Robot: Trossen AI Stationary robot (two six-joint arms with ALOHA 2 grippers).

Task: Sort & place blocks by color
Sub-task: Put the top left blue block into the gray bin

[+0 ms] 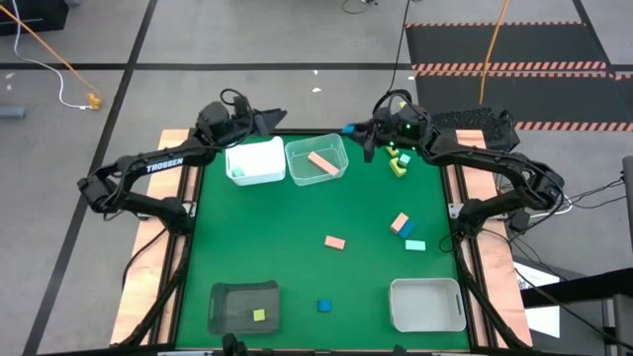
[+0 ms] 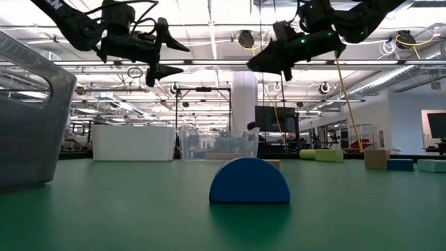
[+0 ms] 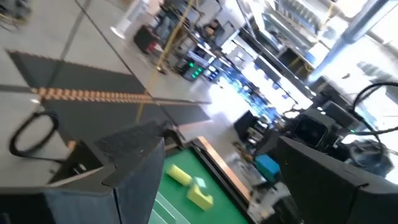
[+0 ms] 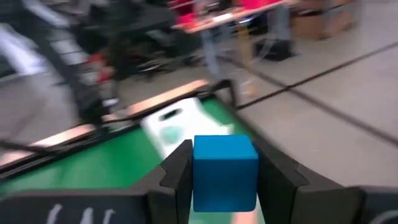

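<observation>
Above the far side of the table (image 1: 297, 208), the right end effector (image 4: 225, 177) squeezes a blue block (image 4: 224, 172), while the left end effector (image 2: 169, 57) is spread apart.

Green desk (image 1: 297, 213) with 4 bins: white bin (image 1: 256, 161) and clear bin (image 1: 316, 158) side by side at the far edge, dark bin (image 1: 243, 306) at the near left corner, another white bin (image 1: 426, 304) at the near right. Beyond the desk, grey floor with black mat (image 1: 504, 35) edged in striped tape, orange cable (image 1: 49, 49) and white cable (image 1: 45, 71).
</observation>
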